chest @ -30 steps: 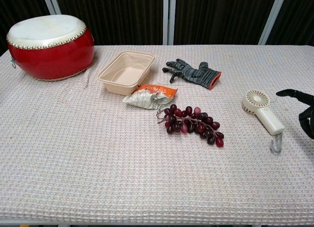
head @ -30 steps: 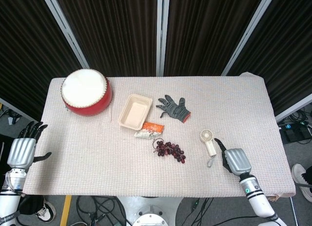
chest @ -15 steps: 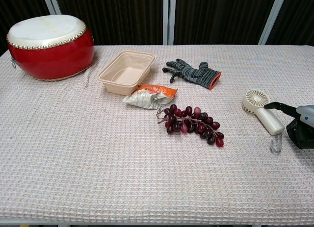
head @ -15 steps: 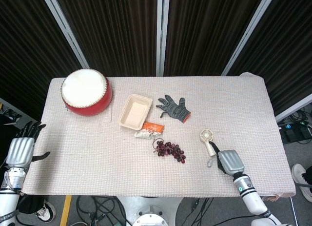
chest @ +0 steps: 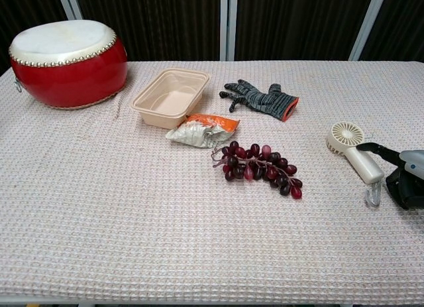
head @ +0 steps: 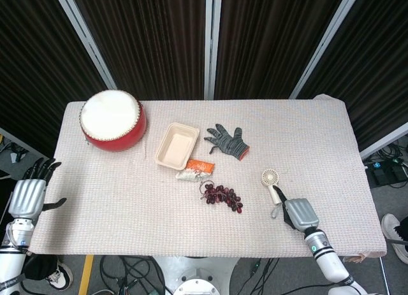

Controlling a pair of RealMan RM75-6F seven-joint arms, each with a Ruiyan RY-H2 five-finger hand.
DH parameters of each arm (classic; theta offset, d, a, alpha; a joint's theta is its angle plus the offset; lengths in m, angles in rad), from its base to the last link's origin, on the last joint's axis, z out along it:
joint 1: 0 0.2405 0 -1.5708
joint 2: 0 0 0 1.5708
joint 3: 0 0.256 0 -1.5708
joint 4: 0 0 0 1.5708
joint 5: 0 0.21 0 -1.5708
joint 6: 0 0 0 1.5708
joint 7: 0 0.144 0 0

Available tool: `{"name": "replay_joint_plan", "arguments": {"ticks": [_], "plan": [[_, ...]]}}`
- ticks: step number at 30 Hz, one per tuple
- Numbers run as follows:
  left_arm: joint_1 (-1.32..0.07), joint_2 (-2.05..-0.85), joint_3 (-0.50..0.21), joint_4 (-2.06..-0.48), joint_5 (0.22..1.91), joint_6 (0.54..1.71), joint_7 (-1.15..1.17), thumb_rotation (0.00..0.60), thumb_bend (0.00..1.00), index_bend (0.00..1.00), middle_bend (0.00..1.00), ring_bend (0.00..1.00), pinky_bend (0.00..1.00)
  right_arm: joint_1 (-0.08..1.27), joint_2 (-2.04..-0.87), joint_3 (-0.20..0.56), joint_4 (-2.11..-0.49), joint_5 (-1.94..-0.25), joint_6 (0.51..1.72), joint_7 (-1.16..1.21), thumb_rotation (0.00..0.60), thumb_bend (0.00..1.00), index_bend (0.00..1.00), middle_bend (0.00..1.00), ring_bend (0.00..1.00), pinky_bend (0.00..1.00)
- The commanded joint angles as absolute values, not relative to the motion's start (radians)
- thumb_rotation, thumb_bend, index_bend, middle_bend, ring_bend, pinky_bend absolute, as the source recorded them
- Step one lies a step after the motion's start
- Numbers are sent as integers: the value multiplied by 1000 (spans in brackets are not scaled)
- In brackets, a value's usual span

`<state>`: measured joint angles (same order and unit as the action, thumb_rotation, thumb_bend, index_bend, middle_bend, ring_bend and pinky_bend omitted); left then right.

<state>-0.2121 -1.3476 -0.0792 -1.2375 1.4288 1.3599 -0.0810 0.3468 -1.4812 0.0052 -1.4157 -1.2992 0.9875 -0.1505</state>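
Handheld fan [head: 272,183], cream-white, lies flat on the bench [head: 127,199] at the lower right of the head view, its round head pointing away and its grey loop at the near end. Right hand [head: 298,213] sits just beside the handle, one dark finger [chest: 375,148] reaching to it, perhaps touching; its fingers are apart and nothing is clasped. Judging from this, there is no grasp: the fan is not lifted, and the hand is not closed on it. Left hand [head: 27,196] hangs off the bench's lower-left edge, fingers spread, holding nothing. Grapes [head: 222,195] lie well left of the fan.
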Motion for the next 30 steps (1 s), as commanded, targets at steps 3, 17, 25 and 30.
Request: {"name": "replay_joint_plan", "arguments": {"ticks": [3,17,25,30], "plan": [[-215,-1346,-79,-1243,1431,1358,-75,600,0,145,97,17,186,346,-1471,9,-1424,-1276,958,-87,600,1000,0,909,812,771],[-216,-1337,-84,-1265,1431,1369,-55,600,0,145,97,17,186,320,-1418,65,-1472,-1397,1154,14,600,1000,0,909,812,771],[-211,-1327,-84,-1292,1437,1388,-37,600,0,145,97,17,186,280,-1375,104,-1476,-1470,1333,33,600,1000,0,909,812,771],[-211,-1318,-85,-1313,1441,1393,-20,600,0,145,97,17,185,275,-1361,133,-1418,-1477,1390,-30,600,1000,0,909,812,771]]}}
